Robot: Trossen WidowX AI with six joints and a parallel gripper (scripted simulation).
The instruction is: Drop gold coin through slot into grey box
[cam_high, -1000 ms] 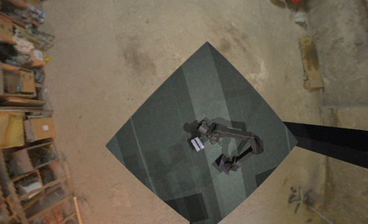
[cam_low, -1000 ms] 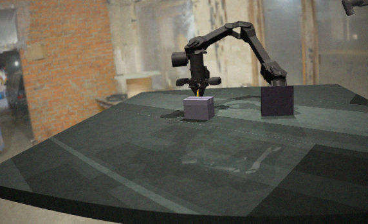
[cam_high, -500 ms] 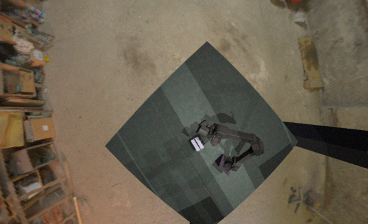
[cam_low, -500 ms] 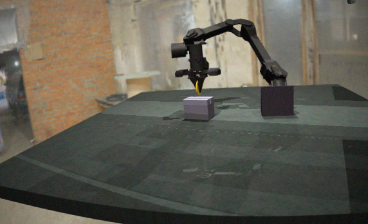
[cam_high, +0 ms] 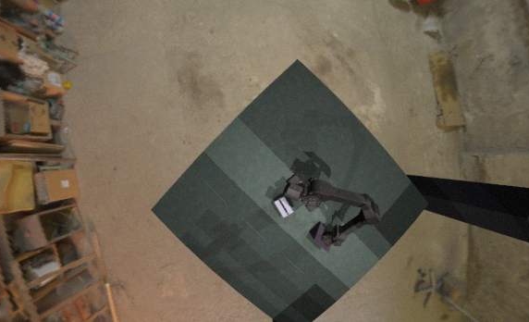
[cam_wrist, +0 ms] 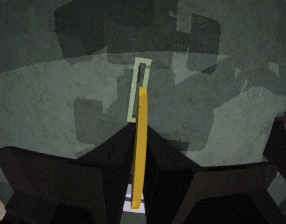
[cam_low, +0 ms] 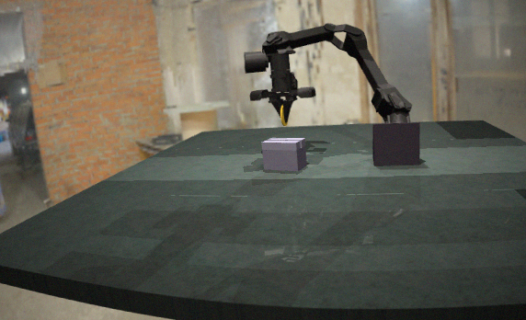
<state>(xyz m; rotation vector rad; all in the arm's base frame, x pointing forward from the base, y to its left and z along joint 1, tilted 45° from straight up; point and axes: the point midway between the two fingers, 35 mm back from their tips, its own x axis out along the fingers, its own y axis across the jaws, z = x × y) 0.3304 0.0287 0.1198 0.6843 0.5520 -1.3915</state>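
Gripper pinches coin edge-on above its holder

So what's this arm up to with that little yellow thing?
The gripper on the black arm is clamped on a thin gold coin, held on edge and lifted well above the table. Seen from the wrist camera, the coin's green holder sits empty below. The grey box with the slot in its lid stands nearby on the table; the coin has not reached it yet.
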